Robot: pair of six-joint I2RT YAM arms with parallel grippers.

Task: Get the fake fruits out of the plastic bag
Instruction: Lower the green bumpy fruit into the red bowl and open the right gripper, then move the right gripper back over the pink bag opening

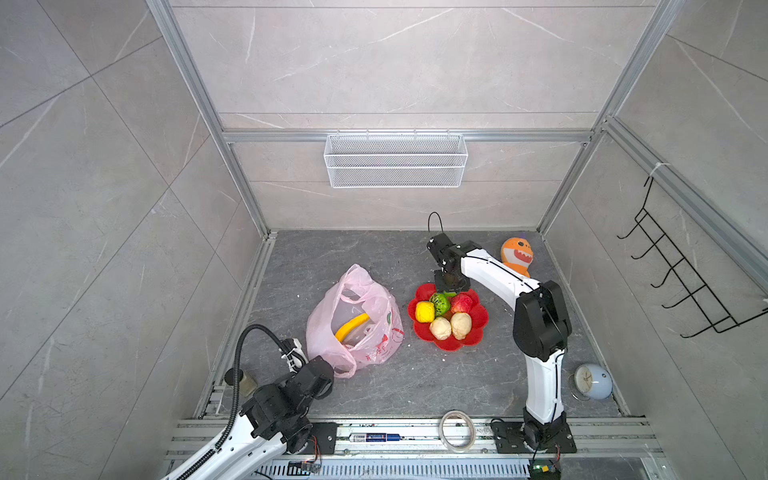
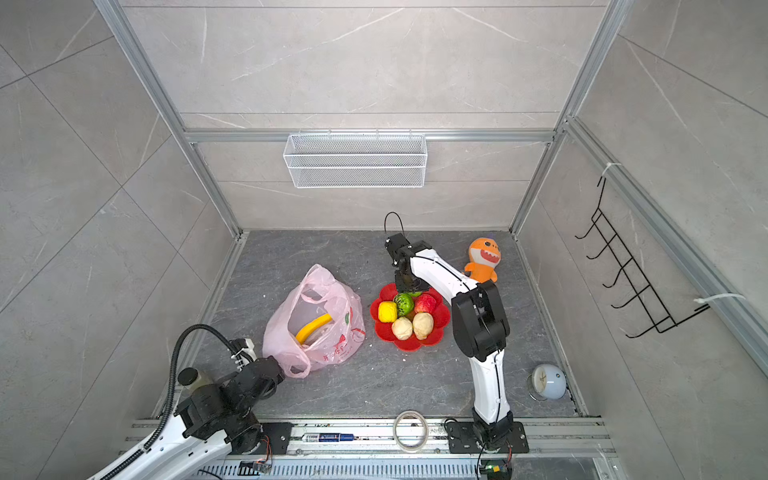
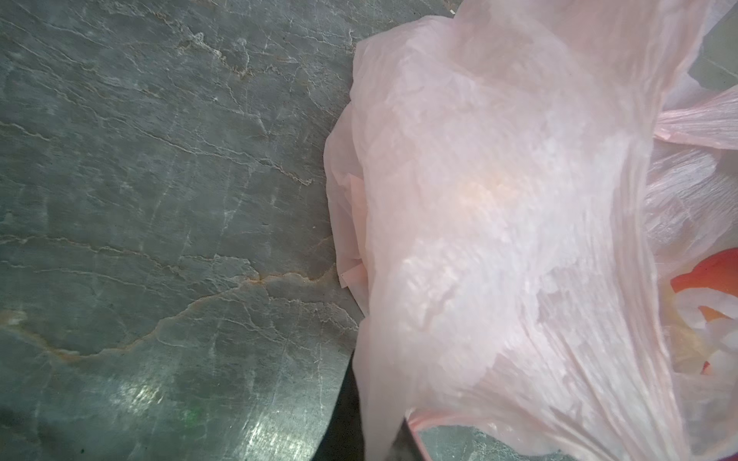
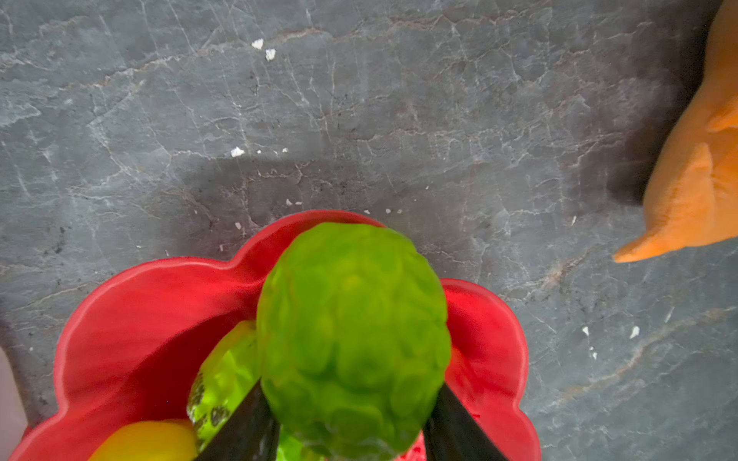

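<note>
Right hand [image 1: 451,286] points straight down over the red dish [image 4: 131,319], fingers [image 4: 243,433] pressed on both sides of the green bumpy fruit [image 4: 351,339]. Best lower it into the gap beside the other fake fruits [image 1: 461,325] beneath before letting go, or it rolls. Left hand [image 1: 330,368], low, is pinched shut on the plastic bag [image 1: 320,324]; banana [image 1: 352,326] inside, just ahead.

Bright, even light; straight lines stay straight to the edges in both top views. Green bumpy fruit [image 4: 353,339] blurred up close. Glare on counter [image 3: 263,431], lower centre.
</note>
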